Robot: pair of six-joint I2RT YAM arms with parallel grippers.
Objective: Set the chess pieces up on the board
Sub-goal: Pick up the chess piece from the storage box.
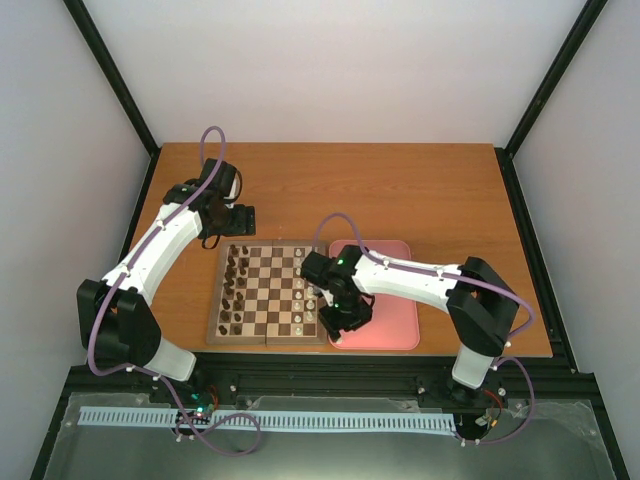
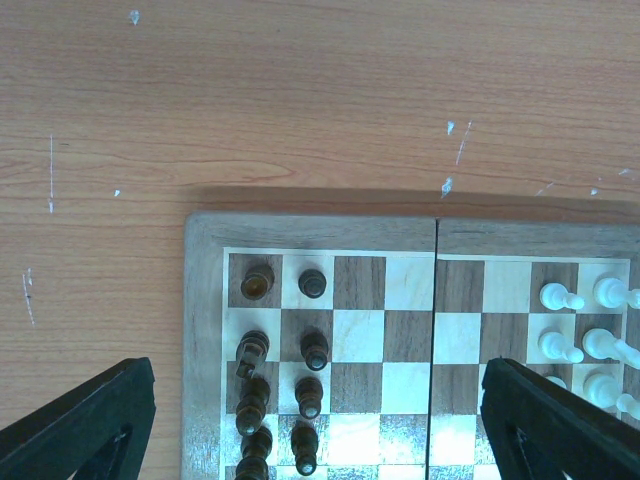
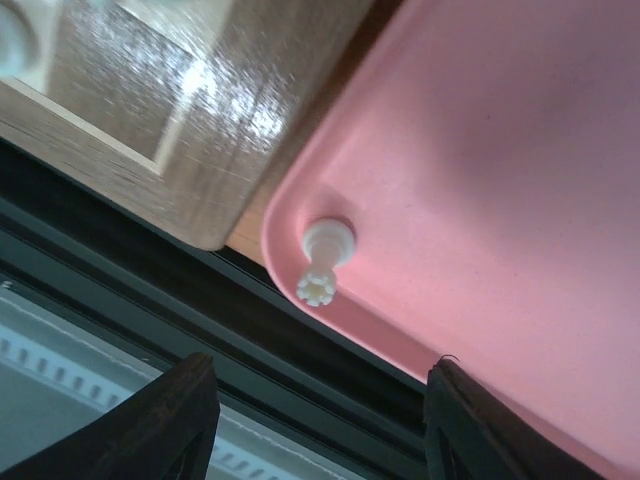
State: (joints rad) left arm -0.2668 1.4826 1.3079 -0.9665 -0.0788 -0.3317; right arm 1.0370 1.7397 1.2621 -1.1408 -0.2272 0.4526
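Observation:
The board [image 1: 266,335] lies between the arms, with cream-white chess pieces [image 1: 303,300] along its right side and dark ones [image 1: 236,288] along its left. One white crowned piece [image 3: 322,262] stands upright in the near-left corner of the pink tray [image 3: 500,150]. My right gripper [image 3: 320,420] hovers open just over that corner with nothing between its fingers; the piece sits slightly ahead of them. Over the board's far edge my left gripper [image 2: 320,430] is open and empty. White pieces [image 2: 578,298] show at the right of the left wrist view, on the board [image 2: 310,232].
The pink tray [image 1: 395,300] sits against the board's right side. Dark pieces [image 2: 310,350] stand in two columns below the left gripper. The board's corner [image 3: 190,120] and the table's black front rail [image 3: 150,300] lie close to the right gripper.

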